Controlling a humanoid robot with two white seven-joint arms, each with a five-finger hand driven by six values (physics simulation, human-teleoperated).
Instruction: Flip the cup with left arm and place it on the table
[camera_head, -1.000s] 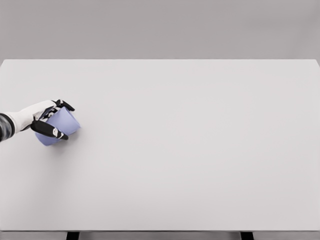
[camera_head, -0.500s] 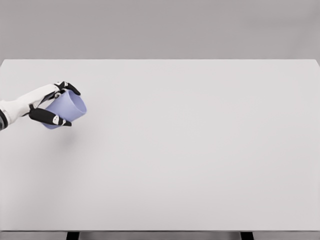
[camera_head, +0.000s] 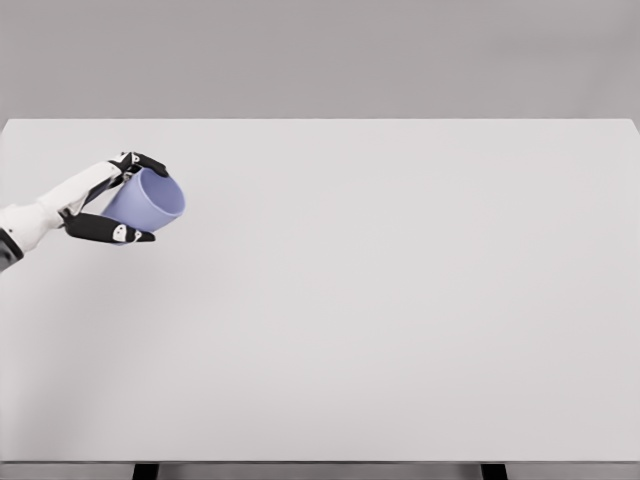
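— Where is the cup (camera_head: 148, 200) sitting right now?

— It isn't sitting. It is hanging above the table (camera_head: 400, 300), over the left part of it and towards the far edge, lying on its side with the open mouth pointing right and slightly up. I am looking into its mouth a little from here.

— What is holding it?

— The left hand (camera_head: 105, 200) is wrapping it. The arm is coming in over the table's left edge, and the dark fingers (camera_head: 108, 232) are closing round the cup's body, one running along under it and others curling over the top by the rim.

— So the hand is clamped on it?

— Yes, it is gripping the cup from the closed end, with the rim sticking out past the fingertips towards the table's middle.

— Is the cup touching the table at all?

— I am not seeing any contact; only a very faint shadow is showing on the table below it.

— And the table itself?

— It is a plain white top, and two dark legs are showing under its near edge.
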